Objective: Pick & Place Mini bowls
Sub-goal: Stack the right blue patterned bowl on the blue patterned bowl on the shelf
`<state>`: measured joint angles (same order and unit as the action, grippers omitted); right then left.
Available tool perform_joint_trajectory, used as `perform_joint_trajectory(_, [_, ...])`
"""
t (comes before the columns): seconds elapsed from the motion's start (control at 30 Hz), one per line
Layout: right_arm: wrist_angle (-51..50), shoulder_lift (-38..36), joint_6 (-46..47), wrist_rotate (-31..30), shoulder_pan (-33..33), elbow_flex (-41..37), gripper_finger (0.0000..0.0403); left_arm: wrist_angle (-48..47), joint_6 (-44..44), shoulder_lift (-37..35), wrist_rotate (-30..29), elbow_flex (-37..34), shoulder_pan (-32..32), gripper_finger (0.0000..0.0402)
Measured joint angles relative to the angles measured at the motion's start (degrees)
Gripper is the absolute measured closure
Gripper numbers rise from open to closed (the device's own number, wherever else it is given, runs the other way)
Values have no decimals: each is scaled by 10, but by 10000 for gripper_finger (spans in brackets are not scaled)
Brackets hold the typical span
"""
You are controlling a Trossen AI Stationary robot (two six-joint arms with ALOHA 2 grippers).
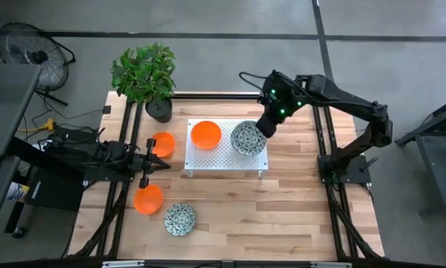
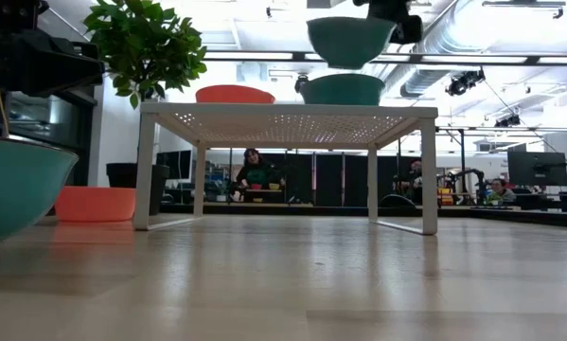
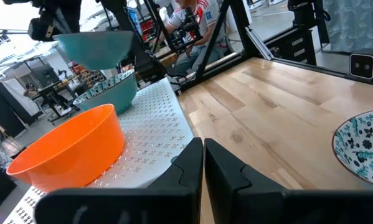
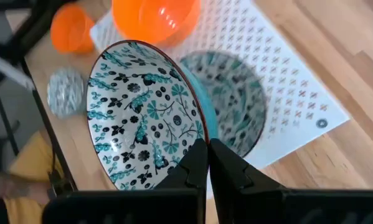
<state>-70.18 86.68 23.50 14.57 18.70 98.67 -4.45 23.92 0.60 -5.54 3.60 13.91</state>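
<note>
A white perforated rack (image 1: pixel 226 162) stands mid-table. On it sit an orange mini bowl (image 1: pixel 205 135) and a speckled mini bowl (image 2: pixel 343 89). My right gripper (image 4: pixel 208 155) is shut on another speckled bowl (image 4: pixel 142 112), held just above the one on the rack. On the table rest two more orange bowls (image 1: pixel 161 144) (image 1: pixel 148 199) and a speckled bowl (image 1: pixel 179 219). My left gripper (image 3: pixel 203 152) waits shut at the table's left, level, touching nothing. My right gripper pinches the speckled bowl's rim (image 4: pixel 197 127), one finger inside the bowl and one outside. The fingers slant down from the table's right and far side. The bowl (image 2: pixel 349 40) hangs clear, mouth up, above the rack and the bowl on it.
A green plant in a black pot (image 1: pixel 157 104) stands at the table's far left corner. Bare wood lies to the right of the rack and along the near edge. A fan (image 1: pixel 29 56) stands off the table. People (image 2: pixel 256 170) sit in the room beyond.
</note>
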Motion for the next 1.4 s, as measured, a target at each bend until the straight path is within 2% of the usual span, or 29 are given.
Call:
perform_joint_trajectory(0.3, [14,1,47,19,37,0,403,0,0,0,0,0,0,392])
perform_joint_trajectory(0.73, [-7,30,133,38,41,-2,403,0,0,0,0,0,0,392])
perform_joint_trajectory(1.03, [-28,74,123,54,41,-2,403,0,0,0,0,0,0,392])
perform_joint_trajectory(1.4, [-48,79,109,42,46,-2,403,0,0,0,0,0,0,392])
